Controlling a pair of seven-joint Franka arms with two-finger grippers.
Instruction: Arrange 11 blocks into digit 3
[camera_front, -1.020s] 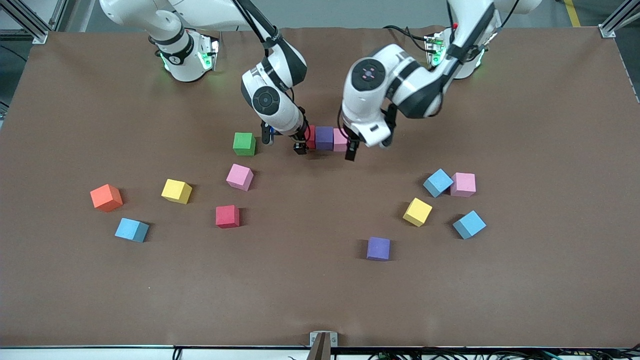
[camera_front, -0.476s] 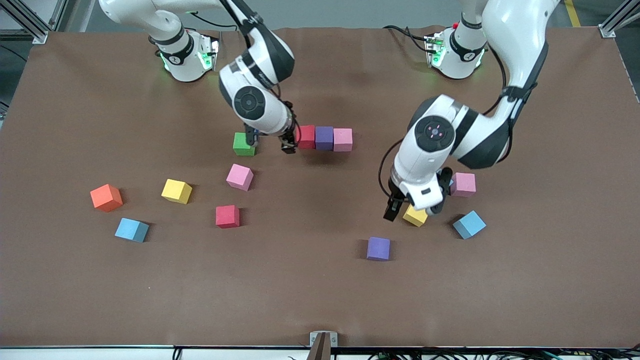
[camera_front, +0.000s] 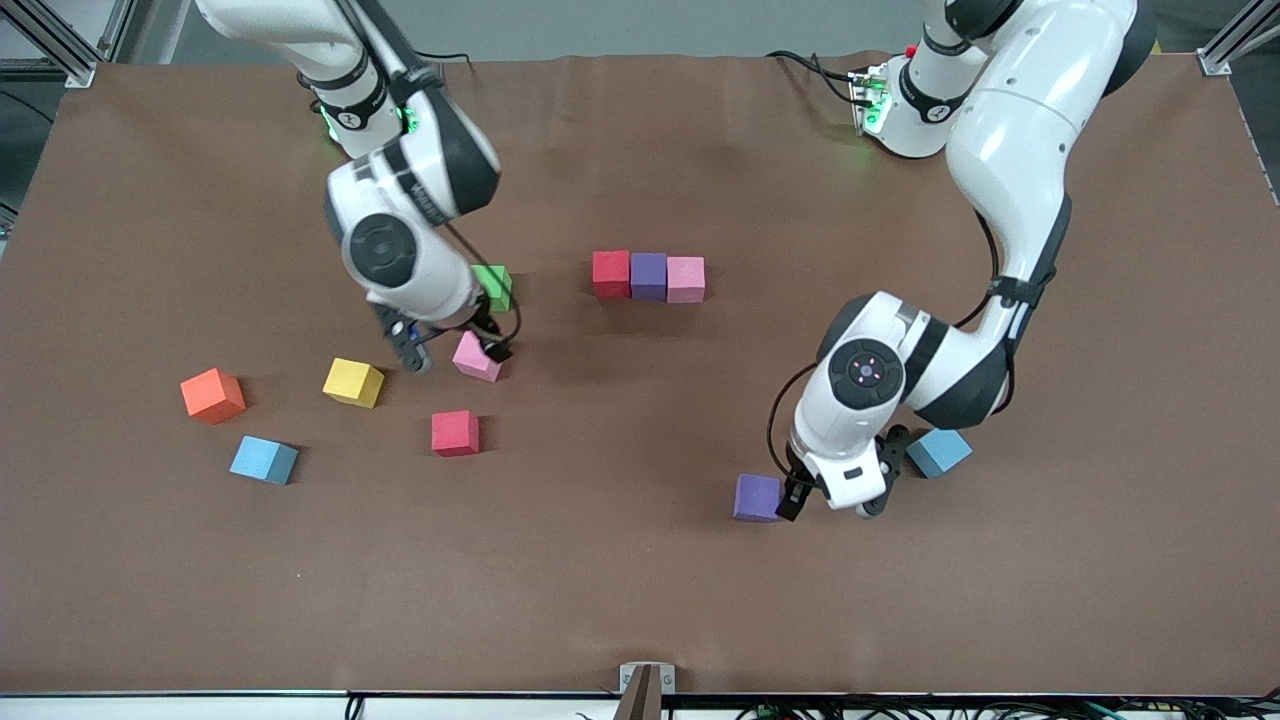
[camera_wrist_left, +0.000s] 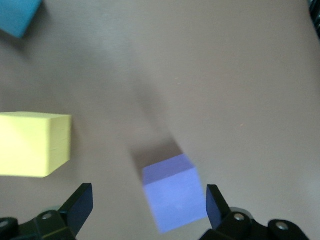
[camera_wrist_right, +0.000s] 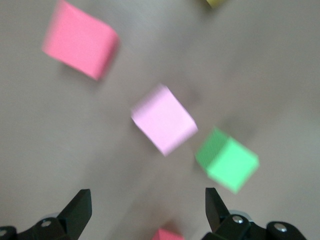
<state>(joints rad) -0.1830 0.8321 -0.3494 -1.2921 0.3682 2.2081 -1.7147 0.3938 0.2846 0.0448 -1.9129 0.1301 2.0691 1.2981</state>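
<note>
Both grippers hung wide and empty, the left gripper (camera_front: 835, 495) by the purple block (camera_front: 757, 497) and the right gripper (camera_front: 452, 352) over the pink block (camera_front: 477, 357), likely to extend the three-block row (camera_front: 648, 276).

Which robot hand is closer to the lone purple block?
The left hand. It is open, right beside and over the purple block. The right hand is open too, over a pink block toward the right arm's end.

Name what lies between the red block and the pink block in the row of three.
The purple block sits between the red block and the pink block, touching both; the front view shows this.
</note>
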